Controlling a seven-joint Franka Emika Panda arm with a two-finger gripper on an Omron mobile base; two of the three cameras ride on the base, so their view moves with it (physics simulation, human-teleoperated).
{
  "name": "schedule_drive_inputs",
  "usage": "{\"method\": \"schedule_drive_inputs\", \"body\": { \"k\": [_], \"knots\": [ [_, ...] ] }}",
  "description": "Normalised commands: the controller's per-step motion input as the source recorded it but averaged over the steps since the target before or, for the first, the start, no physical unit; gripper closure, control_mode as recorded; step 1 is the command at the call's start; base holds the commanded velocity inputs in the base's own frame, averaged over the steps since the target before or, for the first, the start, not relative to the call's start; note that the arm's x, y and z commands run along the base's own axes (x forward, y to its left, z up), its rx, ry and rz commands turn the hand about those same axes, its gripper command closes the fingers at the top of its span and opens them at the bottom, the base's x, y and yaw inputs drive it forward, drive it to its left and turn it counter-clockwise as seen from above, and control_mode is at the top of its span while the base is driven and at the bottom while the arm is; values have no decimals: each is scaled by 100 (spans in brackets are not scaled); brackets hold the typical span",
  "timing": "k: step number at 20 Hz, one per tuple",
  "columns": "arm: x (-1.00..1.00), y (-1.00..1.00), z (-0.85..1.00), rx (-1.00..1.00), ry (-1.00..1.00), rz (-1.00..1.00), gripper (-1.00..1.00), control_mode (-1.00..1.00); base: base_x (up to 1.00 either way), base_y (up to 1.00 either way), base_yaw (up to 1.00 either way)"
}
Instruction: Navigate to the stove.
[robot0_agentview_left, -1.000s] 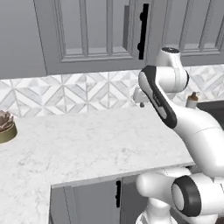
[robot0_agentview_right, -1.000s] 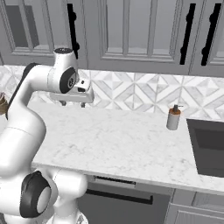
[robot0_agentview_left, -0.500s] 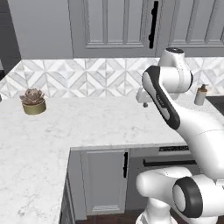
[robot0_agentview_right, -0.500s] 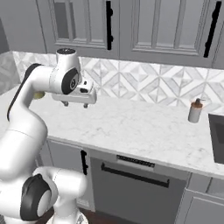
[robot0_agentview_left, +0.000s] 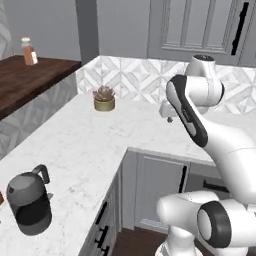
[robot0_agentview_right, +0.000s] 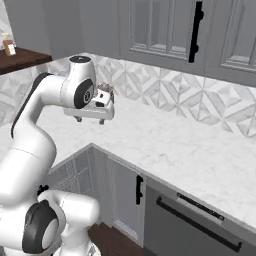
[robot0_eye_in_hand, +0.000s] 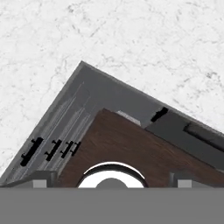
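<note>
The gripper (robot0_agentview_right: 90, 120) is held above the floor in front of the white marble worktop (robot0_agentview_left: 85, 145); whether it is spread cannot be told. A kettle (robot0_agentview_left: 30, 204) is seen near left, a potted plant (robot0_agentview_left: 104, 98) far back.

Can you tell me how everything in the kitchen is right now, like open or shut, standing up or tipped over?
kettle: upright on the counter, lid on.
potted plant: upright near the backsplash.
bottle: upright on the wooden shelf.
upper cabinet doors: shut.
lower cabinet door: shut.
gripper: above the floor in front of the counter, holding nothing; open or shut unclear.
</note>
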Motion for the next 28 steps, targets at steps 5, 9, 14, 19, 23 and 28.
{"method": "schedule_drive_inputs", "body": {
  "k": [5,9,14,19,23,28],
  "knots": [
    [0,0,0,0,0,0,-100,100,-41,41,65],
    [0,0,0,0,0,0,-100,100,-53,55,60],
    [0,0,0,0,0,0,-100,100,-52,67,59],
    [0,0,0,0,0,0,-100,100,-57,73,55],
    [0,0,0,0,0,0,-100,100,-62,78,52],
    [0,0,0,0,0,0,-100,100,-45,61,42]
  ]
}}
